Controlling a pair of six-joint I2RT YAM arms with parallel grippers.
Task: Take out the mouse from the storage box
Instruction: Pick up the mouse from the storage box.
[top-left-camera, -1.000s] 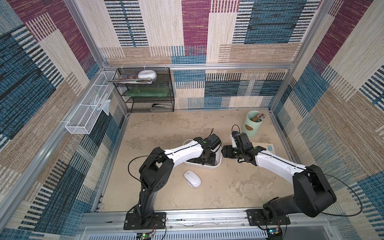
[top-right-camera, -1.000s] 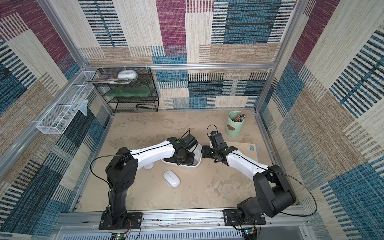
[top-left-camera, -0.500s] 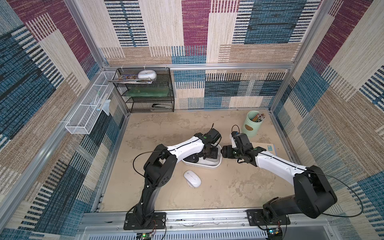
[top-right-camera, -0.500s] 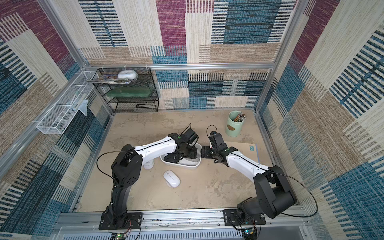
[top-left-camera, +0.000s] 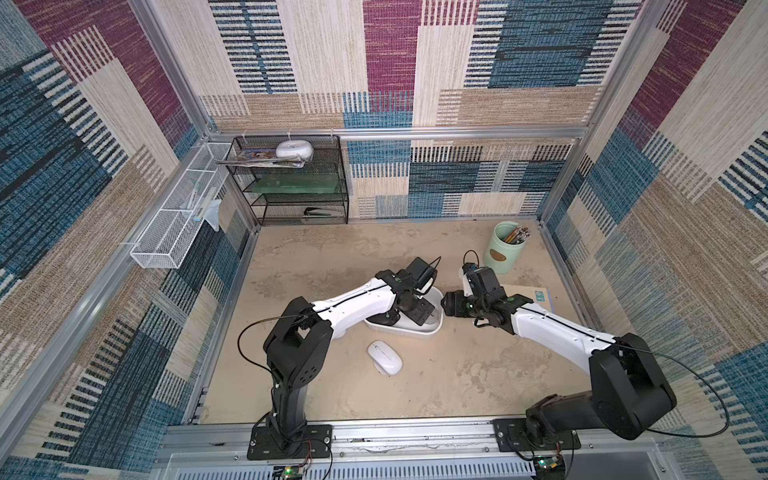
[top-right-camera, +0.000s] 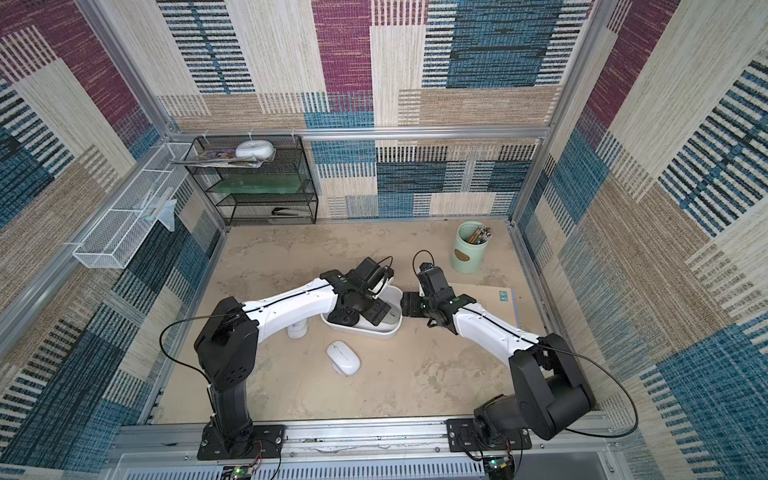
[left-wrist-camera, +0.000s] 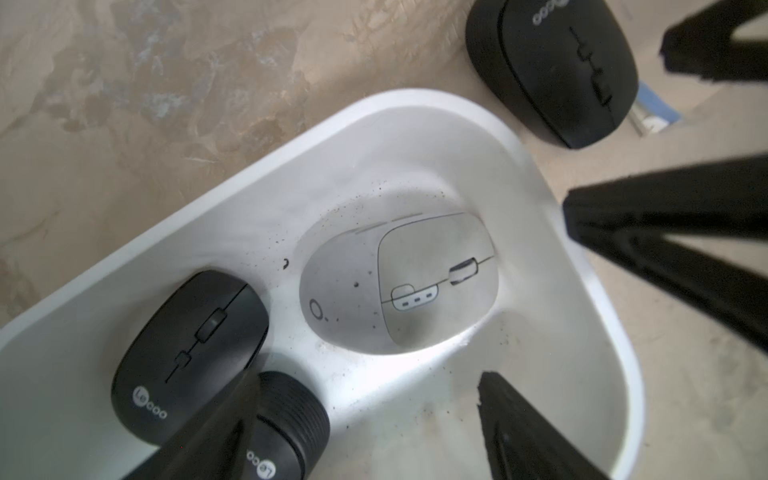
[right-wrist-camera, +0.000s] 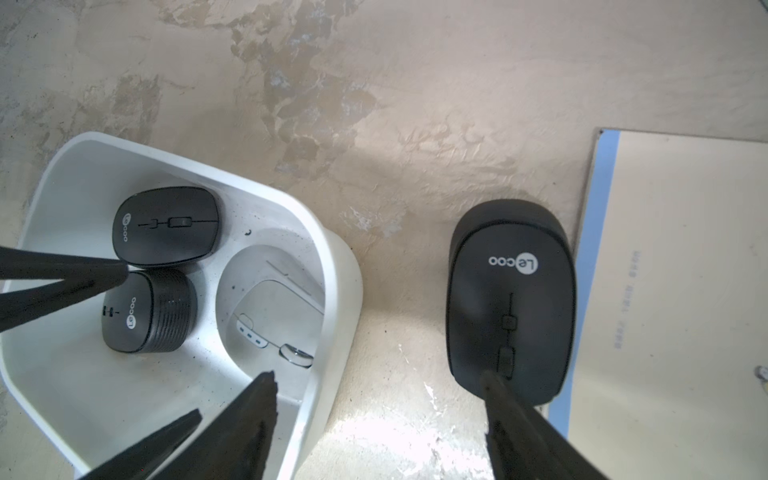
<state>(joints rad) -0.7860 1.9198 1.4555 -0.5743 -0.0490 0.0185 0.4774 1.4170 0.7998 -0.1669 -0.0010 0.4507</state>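
I am watching through both wrist cameras. The storage box (left-wrist-camera: 415, 97) is sitting on the table between the two arms, and three mice are lying in it. A grey mouse (left-wrist-camera: 399, 286) is tucked into one rounded end, with a flat black mouse (left-wrist-camera: 191, 353) next to it. A tipped black mouse (left-wrist-camera: 291, 424) is standing on its edge with its ribbed side showing.

The left pincer (left-wrist-camera: 368, 376) is hanging inside the box with its jaws spread wide, gripping nothing. The tipped black mouse is lying between the fingers, right by one of them, though I cannot tell whether that finger is touching it.

The right pincer (right-wrist-camera: 378, 374) is hovering with its jaws wide apart too, holding nothing. One finger is over the end of the box where the grey mouse lies, the other over the nose of a loose black mouse (right-wrist-camera: 511, 303). That mouse is resting on the table near the box, just beside a pale sheet (right-wrist-camera: 685, 291).

A white mouse (top-left-camera: 385, 357) is lying on the table on the robot's side of the box, apart from both pincers.
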